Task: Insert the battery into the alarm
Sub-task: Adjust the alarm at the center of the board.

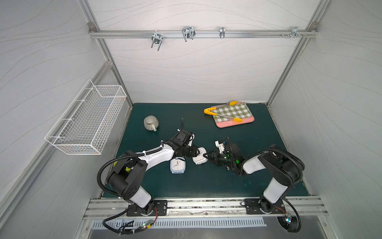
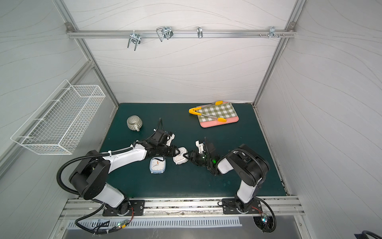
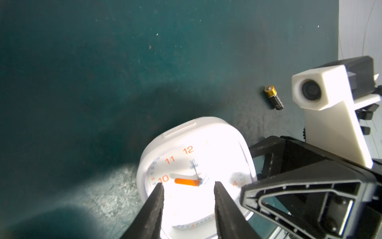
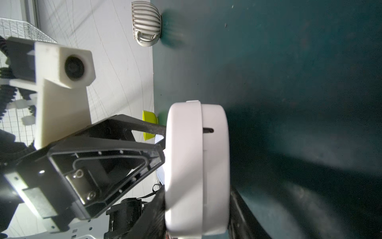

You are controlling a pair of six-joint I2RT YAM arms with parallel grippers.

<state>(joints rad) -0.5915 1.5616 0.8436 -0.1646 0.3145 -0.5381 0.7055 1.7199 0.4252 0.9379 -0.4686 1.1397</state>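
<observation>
Green mat (image 1: 206, 186): the battery (image 3: 273, 97) lies loose on it and nothing is in the white alarm clock (image 4: 196, 165) yet. I think the job has hardly begun. My guess is the clock must be turned back-up, then the battery picked up and pushed in.
Left arm (image 1: 157, 157): stretched out low toward the middle, meeting the other arm.
Right arm (image 1: 275, 163): bent at the elbow, reaching in low from the other side.
White alarm clock: right between the two sets of jaws, with its face toward the left ones.
Blue alarm clock (image 1: 177, 167): flat on the mat, just beside the left jaws, not touched.
Right gripper (image 1: 207, 155): its jaws look closed on the white alarm clock, one on the face side and one on the back.
Left gripper (image 3: 188, 184): jaws partly open, holding nothing, tips at the clock's face.
Battery: past the clock from the left jaws, well apart, with nothing touching it.
</observation>
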